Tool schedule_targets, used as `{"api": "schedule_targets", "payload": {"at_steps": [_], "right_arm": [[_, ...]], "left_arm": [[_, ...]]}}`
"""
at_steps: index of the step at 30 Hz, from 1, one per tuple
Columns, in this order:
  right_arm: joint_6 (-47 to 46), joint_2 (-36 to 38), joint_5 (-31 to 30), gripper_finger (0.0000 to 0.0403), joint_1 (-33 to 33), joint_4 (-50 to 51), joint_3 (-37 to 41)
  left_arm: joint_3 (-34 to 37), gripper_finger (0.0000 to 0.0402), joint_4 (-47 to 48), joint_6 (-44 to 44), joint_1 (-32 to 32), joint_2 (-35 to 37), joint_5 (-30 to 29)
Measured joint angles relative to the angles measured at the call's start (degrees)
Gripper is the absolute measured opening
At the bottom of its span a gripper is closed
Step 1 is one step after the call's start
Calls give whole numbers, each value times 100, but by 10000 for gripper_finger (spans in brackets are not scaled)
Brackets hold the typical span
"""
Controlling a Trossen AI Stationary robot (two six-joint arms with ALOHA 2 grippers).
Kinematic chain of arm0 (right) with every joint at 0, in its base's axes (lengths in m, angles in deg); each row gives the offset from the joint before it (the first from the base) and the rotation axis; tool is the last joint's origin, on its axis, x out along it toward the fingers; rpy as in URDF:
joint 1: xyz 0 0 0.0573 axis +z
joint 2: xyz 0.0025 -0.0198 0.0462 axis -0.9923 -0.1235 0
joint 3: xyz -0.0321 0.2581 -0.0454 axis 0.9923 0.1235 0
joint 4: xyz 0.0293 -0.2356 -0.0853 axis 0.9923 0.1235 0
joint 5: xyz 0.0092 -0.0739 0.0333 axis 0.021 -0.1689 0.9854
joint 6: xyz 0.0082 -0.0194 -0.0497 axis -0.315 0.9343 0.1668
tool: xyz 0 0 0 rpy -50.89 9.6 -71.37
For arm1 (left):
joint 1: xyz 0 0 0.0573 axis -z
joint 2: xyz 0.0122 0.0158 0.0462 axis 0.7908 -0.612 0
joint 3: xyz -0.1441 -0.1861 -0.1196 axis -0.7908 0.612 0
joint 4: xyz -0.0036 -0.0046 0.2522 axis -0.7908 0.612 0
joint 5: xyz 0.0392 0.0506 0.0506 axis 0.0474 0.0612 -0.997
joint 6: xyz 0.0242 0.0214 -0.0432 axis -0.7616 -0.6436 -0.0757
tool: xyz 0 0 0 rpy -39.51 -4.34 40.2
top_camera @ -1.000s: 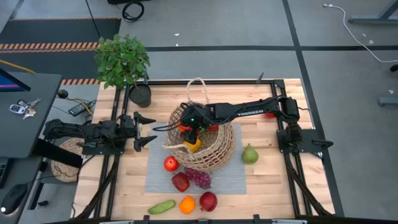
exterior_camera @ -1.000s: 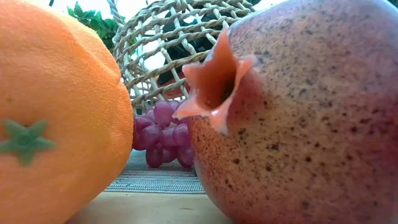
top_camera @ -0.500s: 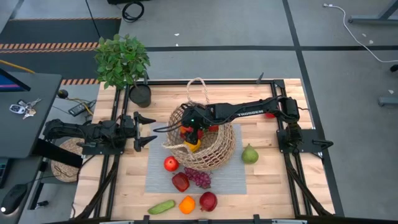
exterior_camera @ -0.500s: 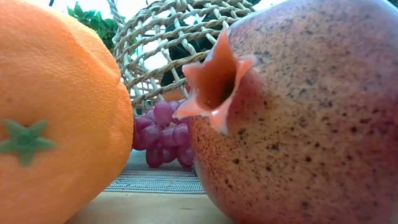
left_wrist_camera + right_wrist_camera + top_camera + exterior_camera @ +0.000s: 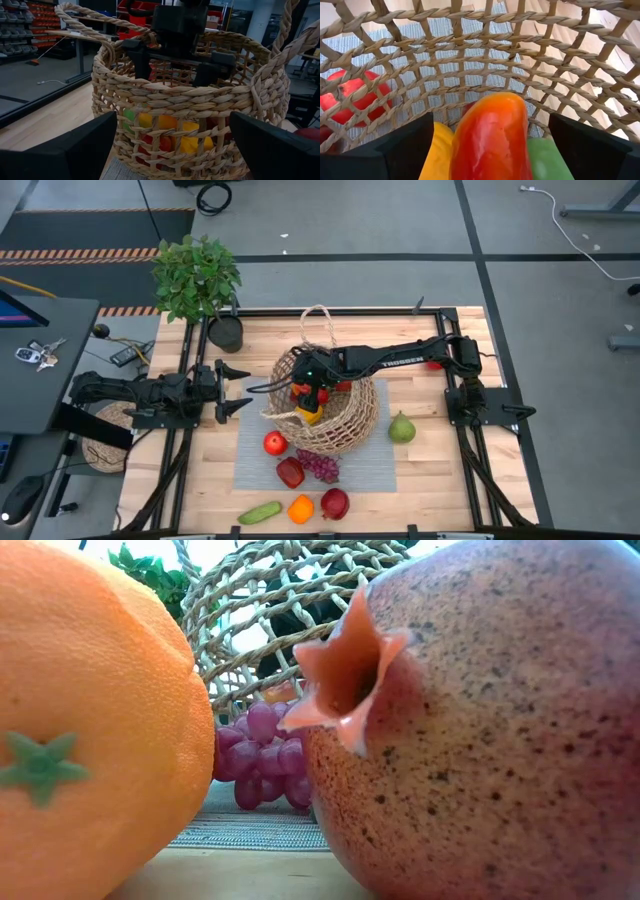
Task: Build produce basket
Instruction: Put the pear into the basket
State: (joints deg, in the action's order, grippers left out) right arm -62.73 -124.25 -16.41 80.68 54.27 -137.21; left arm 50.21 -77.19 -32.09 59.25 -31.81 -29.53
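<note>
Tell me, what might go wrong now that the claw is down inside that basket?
The right claw sits open inside the basket, right over the red-orange pepper. Lifting out, the arm could catch the woven rim or the thin handle and tip the basket. The pepper lies on other pieces and may roll. The left claw waits open beside the basket; moving in now, it might bump it.

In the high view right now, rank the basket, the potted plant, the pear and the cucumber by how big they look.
1. Basket, clearly the largest.
2. Potted plant, its leaves spreading somewhat less wide than the basket.
3. Cucumber and pear: too alike to rank; the cucumber is longer, the pear rounder.
</note>
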Motion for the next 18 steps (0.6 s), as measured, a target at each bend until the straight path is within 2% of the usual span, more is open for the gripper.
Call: {"api": "schedule_targets", "payload": {"at_steps": [4,10,18], "right_arm": [[55,236,31,399,-15,31,9],[87,1195,44,399,-65,124,2],[59,2817,-582,399,-76,944,0]], "left_arm": [[0,392,-1,0,0,0,0],[0,392,-1,-1,0,0,0],[0,392,1,-1,-2,0,0]]}}
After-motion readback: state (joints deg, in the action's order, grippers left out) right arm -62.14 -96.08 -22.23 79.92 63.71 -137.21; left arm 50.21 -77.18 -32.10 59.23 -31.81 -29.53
